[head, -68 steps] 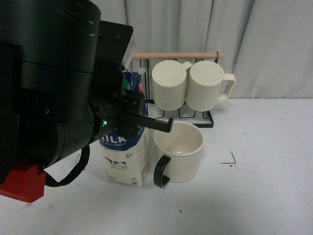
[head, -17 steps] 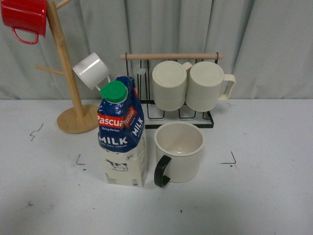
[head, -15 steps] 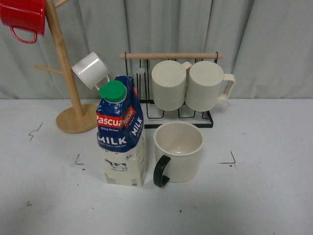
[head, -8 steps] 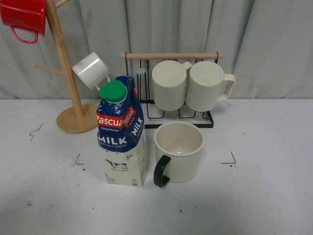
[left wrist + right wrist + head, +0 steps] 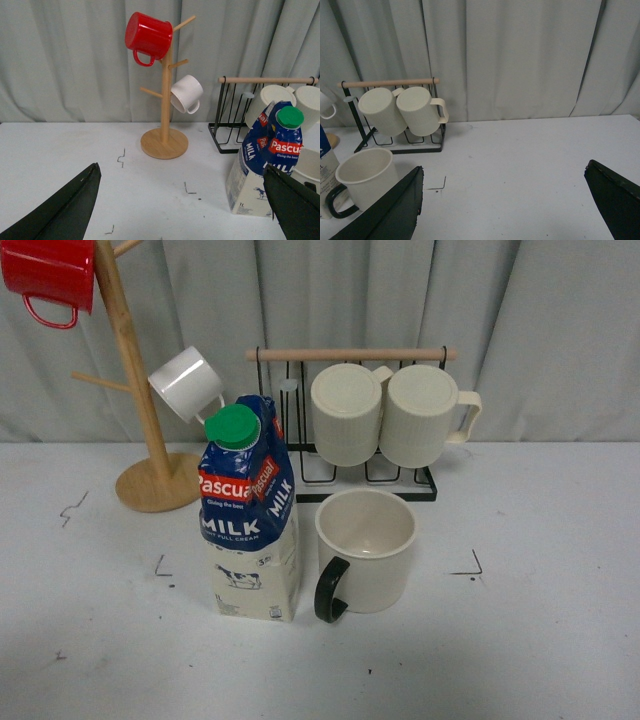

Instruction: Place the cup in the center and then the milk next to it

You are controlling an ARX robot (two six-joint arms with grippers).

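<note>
Cup (image 5: pixel 366 549) stands upright just beside the milk (image 5: pixel 250 515).

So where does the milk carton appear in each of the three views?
Front view: milk carton left of centre, beside the cup.
Left wrist view: at the right side, partly behind a dark end effector finger.
Right wrist view: only a sliver at the left edge.
Shared landmark: the black wire mug rack.

- The cup (image 5: pixel 366 548) stood on the table (image 5: pixel 540 640), with the milk (image 5: pixel 251 512) just beside it on the left.
- Behind them stood a rack (image 5: pixel 350 356) holding two mugs (image 5: pixel 384 414).
- A mug tree (image 5: pixel 140 400) stood further left, behind the milk.
</note>
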